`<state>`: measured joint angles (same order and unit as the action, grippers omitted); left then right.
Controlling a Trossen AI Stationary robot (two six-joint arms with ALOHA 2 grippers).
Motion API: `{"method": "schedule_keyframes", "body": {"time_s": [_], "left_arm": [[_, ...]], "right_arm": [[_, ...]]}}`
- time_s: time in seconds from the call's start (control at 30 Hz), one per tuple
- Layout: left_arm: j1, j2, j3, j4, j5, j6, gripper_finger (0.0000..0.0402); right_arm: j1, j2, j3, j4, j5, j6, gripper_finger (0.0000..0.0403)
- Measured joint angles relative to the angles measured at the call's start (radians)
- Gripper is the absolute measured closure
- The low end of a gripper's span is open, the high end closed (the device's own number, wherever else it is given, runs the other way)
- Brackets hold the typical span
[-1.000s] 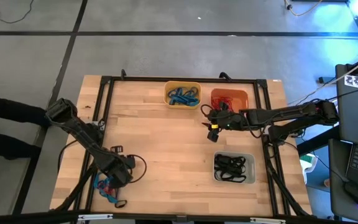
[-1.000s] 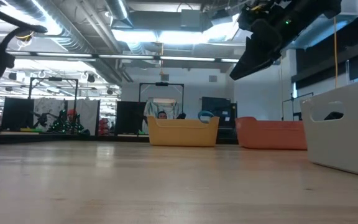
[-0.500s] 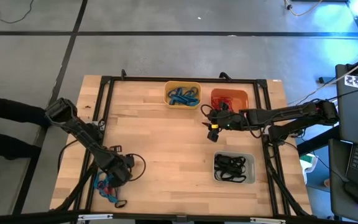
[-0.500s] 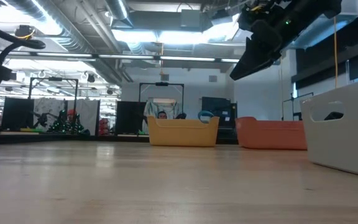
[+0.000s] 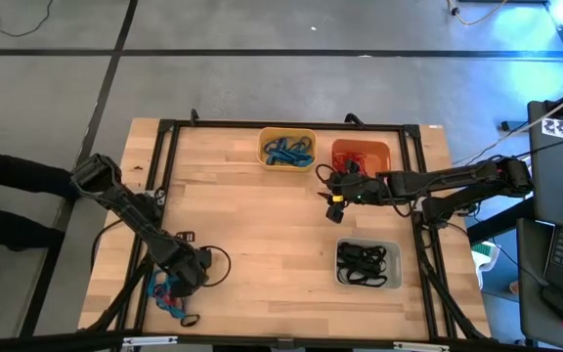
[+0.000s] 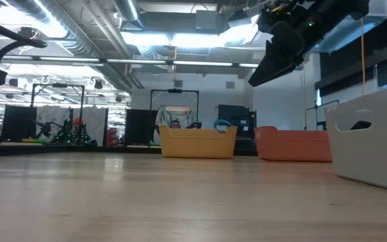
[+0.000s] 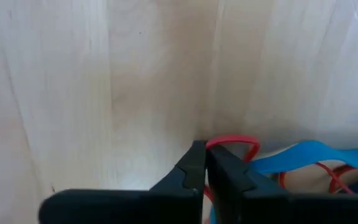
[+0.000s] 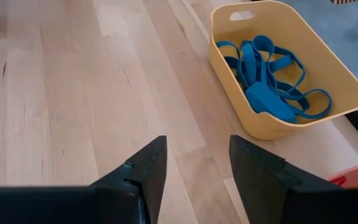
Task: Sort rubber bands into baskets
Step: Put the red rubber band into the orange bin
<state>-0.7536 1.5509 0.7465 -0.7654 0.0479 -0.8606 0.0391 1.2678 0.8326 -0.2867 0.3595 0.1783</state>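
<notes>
At the table's [image 5: 262, 235] front-left corner the left gripper [image 7: 205, 163] is pressed together on a red rubber band [image 7: 232, 144]. The right gripper [image 8: 194, 163] is held spread near the orange basket [image 5: 361, 155].

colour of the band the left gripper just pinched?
Red: the left gripper is shut on a red rubber band, beside a blue one. Left wrist view shows it best.

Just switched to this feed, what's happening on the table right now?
The left claw is down at the mixed pile of bands near the table's front-left corner, shut on a red band. The right claw hovers open beside the orange basket, holding nothing. The yellow basket holds blue bands, the orange red, the grey basket black.
</notes>
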Motion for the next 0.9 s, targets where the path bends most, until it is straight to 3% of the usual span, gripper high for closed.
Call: {"method": "schedule_keyframes", "body": {"time_s": [0.3,0.77,0.9], "left_arm": [[0.025,0.005,0.018,-0.012,-0.014,0.03,0.0397],[0.084,-0.036,0.177,-0.049,-0.286,0.187,0.0396],[0.096,-0.054,0.203,-0.052,-0.359,0.232,0.0397]], "right_arm": [[0.0,0.0,0.0,0.001,0.0,0.0,0.0228],[0.0,0.0,0.0,0.005,-0.012,0.006,0.0228],[0.0,0.005,0.0,0.007,-0.036,0.005,0.0206]]}}
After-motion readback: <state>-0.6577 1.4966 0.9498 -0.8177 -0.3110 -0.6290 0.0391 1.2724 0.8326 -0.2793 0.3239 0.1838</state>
